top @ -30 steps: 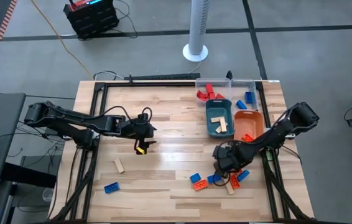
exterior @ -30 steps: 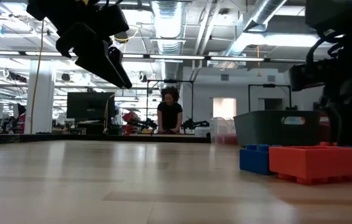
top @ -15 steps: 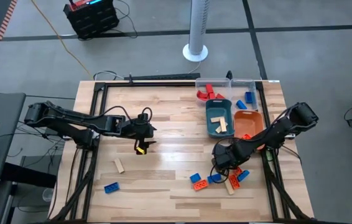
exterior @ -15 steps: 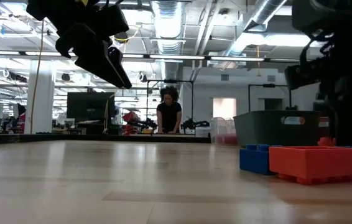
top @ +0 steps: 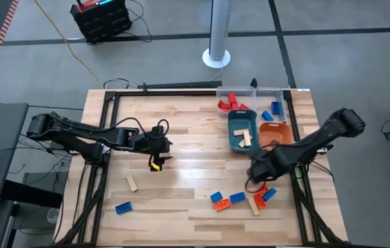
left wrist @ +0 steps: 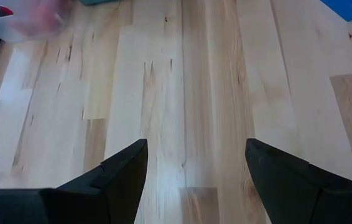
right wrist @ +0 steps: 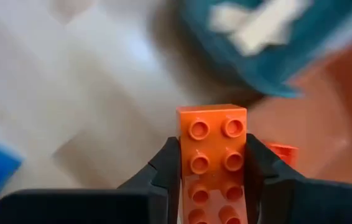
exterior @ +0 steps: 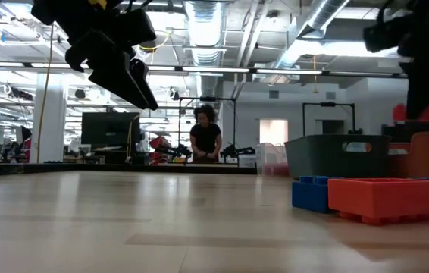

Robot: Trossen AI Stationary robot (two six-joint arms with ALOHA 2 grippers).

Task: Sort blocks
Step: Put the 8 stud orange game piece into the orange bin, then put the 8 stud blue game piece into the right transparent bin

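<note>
My right gripper (top: 254, 172) hangs above the table's right part, just short of the teal tray (top: 232, 135) and the orange tray (top: 283, 129), shut on an orange studded brick (right wrist: 212, 134). Below it, several blue, orange and tan blocks (top: 237, 198) lie flat on the wood. A tan block (top: 132, 183) and a blue block (top: 122, 207) lie at the near left. My left gripper (left wrist: 194, 168) hovers open over bare wood left of centre (top: 156, 162), nothing between its fingers. My right gripper pinches the orange brick by its two long sides (right wrist: 185, 169) between its two fingers (right wrist: 165, 167). The fingers point steeply down and lie along the brick, whose free end reaches past the tips. Its studded face is turned toward the wrist camera, and it is lifted clear.
Two clear trays (top: 253, 93) at the far right hold red and blue blocks. The teal tray holds tan blocks and the orange tray an orange one. In the low view an orange block (exterior: 385, 199) and a blue block (exterior: 311, 192) stand close in front. A person stands far behind.
My right gripper has risen from the block cluster and gone a little toward the table's right edge and the trays, tipping more steeply down. The orange brick has come up with it, lifted clear of the table; the other blocks lie as before.
</note>
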